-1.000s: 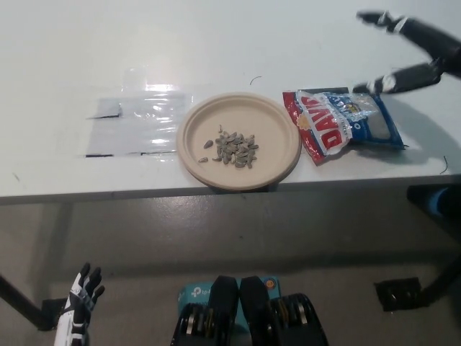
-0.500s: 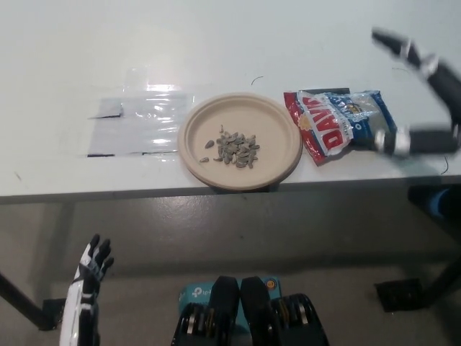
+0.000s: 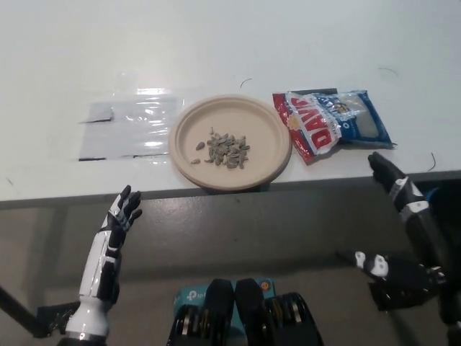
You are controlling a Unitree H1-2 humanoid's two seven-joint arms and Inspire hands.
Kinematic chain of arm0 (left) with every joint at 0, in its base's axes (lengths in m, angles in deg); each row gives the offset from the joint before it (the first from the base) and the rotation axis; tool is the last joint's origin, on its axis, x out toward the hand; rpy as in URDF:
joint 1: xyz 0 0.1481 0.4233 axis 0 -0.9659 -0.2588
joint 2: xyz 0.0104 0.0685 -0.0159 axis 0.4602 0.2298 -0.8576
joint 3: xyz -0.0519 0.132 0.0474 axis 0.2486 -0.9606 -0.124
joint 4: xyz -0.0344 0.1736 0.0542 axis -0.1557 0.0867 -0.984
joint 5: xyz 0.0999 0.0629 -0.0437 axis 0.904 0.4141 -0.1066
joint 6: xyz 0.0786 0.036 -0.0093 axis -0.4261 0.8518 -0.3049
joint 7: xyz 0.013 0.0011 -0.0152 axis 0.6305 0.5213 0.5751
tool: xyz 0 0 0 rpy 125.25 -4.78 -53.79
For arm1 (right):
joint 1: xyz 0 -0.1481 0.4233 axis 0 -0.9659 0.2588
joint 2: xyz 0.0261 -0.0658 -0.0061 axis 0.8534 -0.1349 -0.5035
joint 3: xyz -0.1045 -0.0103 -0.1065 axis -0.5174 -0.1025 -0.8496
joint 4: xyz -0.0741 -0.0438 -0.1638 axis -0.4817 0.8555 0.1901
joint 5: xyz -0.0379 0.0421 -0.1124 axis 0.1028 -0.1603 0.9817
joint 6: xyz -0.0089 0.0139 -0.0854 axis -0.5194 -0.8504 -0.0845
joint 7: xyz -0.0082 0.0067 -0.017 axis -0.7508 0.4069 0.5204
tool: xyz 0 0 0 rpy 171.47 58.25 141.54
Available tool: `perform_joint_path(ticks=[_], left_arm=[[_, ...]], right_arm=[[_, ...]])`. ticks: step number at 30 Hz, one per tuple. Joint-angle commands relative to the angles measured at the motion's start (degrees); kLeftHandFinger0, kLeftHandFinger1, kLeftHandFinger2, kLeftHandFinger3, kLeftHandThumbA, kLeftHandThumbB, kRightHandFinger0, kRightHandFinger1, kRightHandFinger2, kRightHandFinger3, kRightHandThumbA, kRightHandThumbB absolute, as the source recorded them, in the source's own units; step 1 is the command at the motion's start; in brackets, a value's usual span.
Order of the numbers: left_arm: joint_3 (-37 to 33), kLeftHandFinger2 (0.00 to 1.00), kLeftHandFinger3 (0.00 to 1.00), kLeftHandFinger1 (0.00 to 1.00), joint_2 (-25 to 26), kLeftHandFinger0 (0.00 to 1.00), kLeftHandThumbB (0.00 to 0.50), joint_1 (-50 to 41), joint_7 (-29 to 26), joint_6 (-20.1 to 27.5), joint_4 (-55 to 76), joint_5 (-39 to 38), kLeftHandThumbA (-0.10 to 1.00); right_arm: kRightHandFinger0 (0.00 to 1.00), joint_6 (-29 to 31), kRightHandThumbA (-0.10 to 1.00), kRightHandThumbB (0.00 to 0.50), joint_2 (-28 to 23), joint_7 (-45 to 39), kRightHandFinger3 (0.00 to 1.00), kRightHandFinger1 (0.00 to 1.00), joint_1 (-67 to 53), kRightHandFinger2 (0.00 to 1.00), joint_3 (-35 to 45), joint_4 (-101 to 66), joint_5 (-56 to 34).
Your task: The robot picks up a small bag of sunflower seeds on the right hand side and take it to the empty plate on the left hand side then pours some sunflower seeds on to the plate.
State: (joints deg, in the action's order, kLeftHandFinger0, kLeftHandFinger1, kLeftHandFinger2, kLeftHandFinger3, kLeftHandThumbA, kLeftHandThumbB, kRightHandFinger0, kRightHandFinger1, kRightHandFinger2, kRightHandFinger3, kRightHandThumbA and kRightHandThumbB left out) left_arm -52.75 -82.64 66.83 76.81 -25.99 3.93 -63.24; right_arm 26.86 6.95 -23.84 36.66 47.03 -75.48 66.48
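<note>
Left hand (image 3: 121, 216) is in front of the table (image 3: 230, 43) edge, fingers spread, holding nothing. A clear plastic sheet (image 3: 122, 128) lies flat on the table. The plate (image 3: 230, 142) holds a small pile of sunflower seeds (image 3: 222, 148). The bag (image 3: 331, 122) lies flat just right of the plate (touching its rim). Right hand (image 3: 400, 238) is in front of the table edge, fingers apart, empty.

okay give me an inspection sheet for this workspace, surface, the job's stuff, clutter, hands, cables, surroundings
Surface: white table, front edge toward the robot.
Job's things: plate near the front edge, sunflower seeds piled on it; seed bag lying flat beside it.
Clutter: clear plastic sheet on the plate's other side.
Hands: left hand open, in front of the table edge; right hand open, in front of the bag, holding nothing.
Cables: nothing seen.
Surroundings: grey floor.
</note>
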Motion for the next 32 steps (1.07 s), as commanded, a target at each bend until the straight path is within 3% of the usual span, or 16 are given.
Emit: perform_joint_path(ticks=[1,5,12,17,21,32], left_arm=[[0.6,1.0,1.0,1.0,1.6,1.0,0.304,1.8,1.1,-2.9,2.8,-1.3,1.0],[0.8,1.0,1.0,1.0,0.9,1.0,0.299,0.7,0.9,-4.0,2.8,-1.8,1.0],[1.8,1.0,1.0,1.0,0.2,1.0,0.287,-1.9,0.6,-2.3,0.9,-3.0,1.0],[1.4,1.0,1.0,1.0,-0.1,1.0,0.266,-4.0,0.9,-2.0,0.8,-2.8,1.0],[1.2,1.0,1.0,1.0,-0.3,1.0,0.217,-3.8,1.2,-1.1,-0.2,-2.8,1.0],[0.8,1.0,1.0,1.0,-0.4,1.0,0.2,-5.2,0.9,-0.3,0.0,-1.9,1.0]], right_arm=[[1.0,7.9,1.0,0.407,2.0,6.9,1.0,1.0,4.9,1.0,-1.0,8.1,-0.9],[1.0,11.1,1.0,0.324,1.7,8.5,1.0,1.0,5.8,1.0,-2.1,14.8,0.2],[1.0,14.2,1.0,0.281,1.3,11.1,1.0,1.0,5.7,1.0,-5.3,21.5,2.4],[1.0,15.6,1.0,0.306,0.4,12.1,1.0,1.0,4.8,1.0,-7.3,23.7,3.5],[1.0,16.3,1.0,0.302,-0.6,12.9,1.0,1.0,4.1,1.0,-8.2,24.8,3.5],[1.0,18.7,1.0,0.283,-1.7,14.2,1.0,1.0,1.6,1.0,-9.3,26.1,2.6]])
